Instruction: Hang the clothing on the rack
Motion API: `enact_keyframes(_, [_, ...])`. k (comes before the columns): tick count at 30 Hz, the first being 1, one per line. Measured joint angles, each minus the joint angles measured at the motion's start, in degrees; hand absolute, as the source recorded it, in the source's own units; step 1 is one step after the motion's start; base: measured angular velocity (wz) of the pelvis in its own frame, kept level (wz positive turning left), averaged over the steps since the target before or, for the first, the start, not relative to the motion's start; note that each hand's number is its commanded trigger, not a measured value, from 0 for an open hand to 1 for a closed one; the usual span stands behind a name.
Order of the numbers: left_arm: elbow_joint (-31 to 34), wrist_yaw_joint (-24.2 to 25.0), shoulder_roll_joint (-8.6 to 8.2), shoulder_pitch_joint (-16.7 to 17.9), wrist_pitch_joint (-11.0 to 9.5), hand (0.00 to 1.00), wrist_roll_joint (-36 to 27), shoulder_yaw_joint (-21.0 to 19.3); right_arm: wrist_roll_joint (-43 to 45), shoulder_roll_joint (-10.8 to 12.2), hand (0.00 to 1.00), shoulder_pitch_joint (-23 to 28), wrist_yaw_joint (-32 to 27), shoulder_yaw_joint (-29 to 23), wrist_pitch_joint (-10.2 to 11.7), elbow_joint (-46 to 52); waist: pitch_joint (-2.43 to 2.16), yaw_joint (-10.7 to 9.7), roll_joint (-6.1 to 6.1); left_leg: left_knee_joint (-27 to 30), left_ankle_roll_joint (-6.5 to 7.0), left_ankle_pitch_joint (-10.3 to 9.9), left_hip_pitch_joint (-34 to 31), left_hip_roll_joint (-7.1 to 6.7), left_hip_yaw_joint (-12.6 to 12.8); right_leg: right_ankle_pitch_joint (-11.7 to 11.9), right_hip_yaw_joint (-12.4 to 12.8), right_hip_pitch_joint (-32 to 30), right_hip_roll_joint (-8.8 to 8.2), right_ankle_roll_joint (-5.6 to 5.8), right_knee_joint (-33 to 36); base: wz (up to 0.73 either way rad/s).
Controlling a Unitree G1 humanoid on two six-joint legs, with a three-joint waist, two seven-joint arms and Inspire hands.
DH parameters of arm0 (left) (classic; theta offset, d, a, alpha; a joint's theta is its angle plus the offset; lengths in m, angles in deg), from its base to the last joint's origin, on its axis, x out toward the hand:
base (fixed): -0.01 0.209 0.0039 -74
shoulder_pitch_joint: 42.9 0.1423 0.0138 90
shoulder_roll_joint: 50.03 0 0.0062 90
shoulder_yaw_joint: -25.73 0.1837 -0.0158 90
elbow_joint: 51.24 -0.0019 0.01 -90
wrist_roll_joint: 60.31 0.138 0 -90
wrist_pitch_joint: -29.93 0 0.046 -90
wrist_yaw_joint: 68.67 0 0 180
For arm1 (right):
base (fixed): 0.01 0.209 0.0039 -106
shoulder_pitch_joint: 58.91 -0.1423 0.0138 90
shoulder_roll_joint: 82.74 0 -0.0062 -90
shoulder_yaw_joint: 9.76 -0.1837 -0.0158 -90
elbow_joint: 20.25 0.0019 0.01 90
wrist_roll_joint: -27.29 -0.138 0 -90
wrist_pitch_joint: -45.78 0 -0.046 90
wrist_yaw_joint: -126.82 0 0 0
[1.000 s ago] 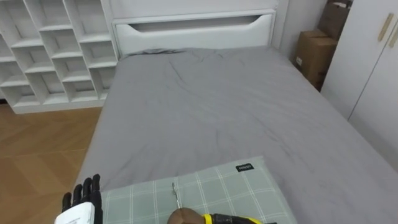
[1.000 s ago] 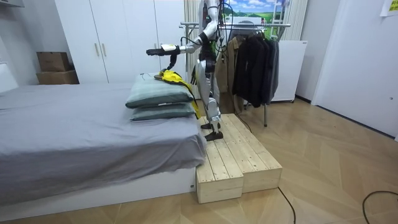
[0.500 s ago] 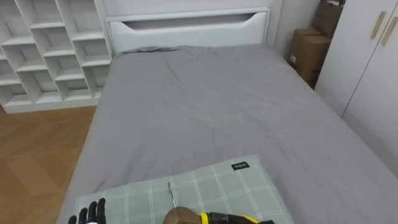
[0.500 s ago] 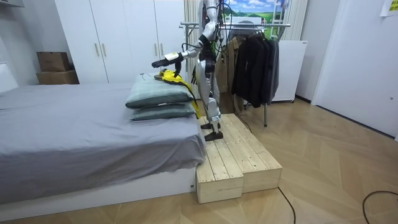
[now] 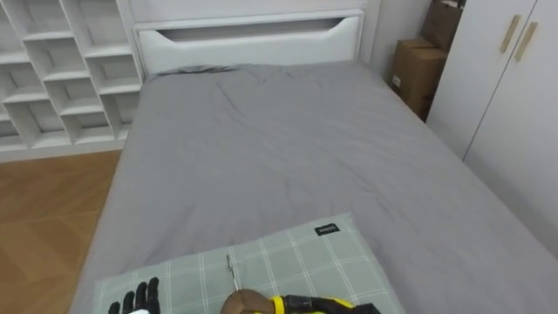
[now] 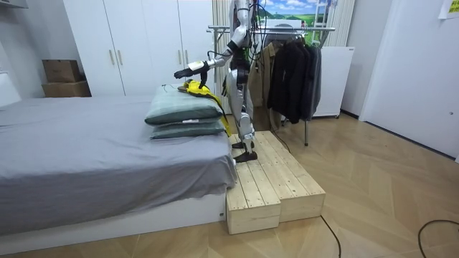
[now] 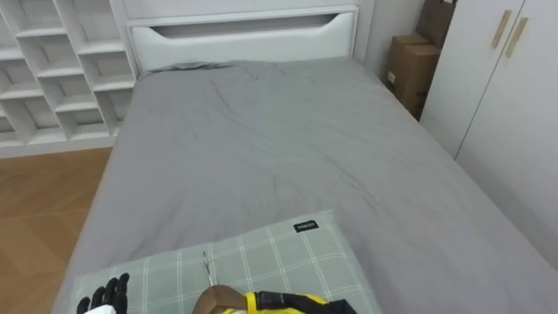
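Left hand [image 5: 135,298] is seen at the lower left edge of the eye view, back upward, dark fingers held straight and a little spread, nothing grasped. In the room view the left arm is stretched forward and slightly downward over two stacked pillows [image 6: 185,115]. Just beside the hand, the upper pillow [image 5: 296,260] is noted: soft pale-green cloth checked with thin light lines, a small black label [image 5: 325,229] sewn near its far edge, the white print too small to be read. The yellow garment [image 5: 305,303] is found on the near part of this pillow, at the bottom edge of the view, apart from the hand. Touching it lies a rounded brown wooden hanger [image 5: 240,302], its thin metal hook [image 5: 231,270] laid across the checks. Beyond, the bed [image 5: 279,148] is covered by a grey, lightly creased sheet and closed by a white headboard [image 5: 248,39]. Farther off, a white open shelf unit [image 5: 61,70] is seen to the left, cardboard boxes [image 5: 414,74] and a white wardrobe [image 5: 506,96] to the right. The robot is placed on a wooden platform [image 6: 276,186] at the bed's end, with a clothes rack [image 6: 287,64] of dark garments behind it.
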Motion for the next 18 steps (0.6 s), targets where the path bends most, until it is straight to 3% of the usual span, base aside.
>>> enact_keyframes(9, [0.0,0.2,-0.04,-2.0,0.1,0.00,-0.1,2.1,0.0,0.1,0.00,-1.0,-0.4,0.1,0.7,-0.7,-0.23,-0.4,0.43,0.3,0.21,0.3,-3.3,0.22,0.8,0.8,0.6,-3.3,0.07,-0.09,0.1,-0.03])
enact_keyframes(15, [-1.5,1.2,-0.09,-5.2,0.0,0.00,-0.6,4.8,-0.1,0.0,0.00,-2.3,-0.8,1.5,0.7,-0.9,0.19,-1.5,0.77,1.0,0.36,0.6,-5.4,0.28,1.0,1.2,1.0,-5.2,0.00,0.01,0.0,-0.01])
enact_keyframes(18, [-3.9,2.2,-1.03,-9.5,0.1,0.00,-2.2,5.7,-0.4,-0.2,0.00,-3.9,-0.7,1.8,0.4,-2.5,0.59,-1.6,1.26,1.3,0.50,0.7,-7.2,0.30,1.0,1.3,1.1,-7.1,0.00,-0.01,0.4,0.00])
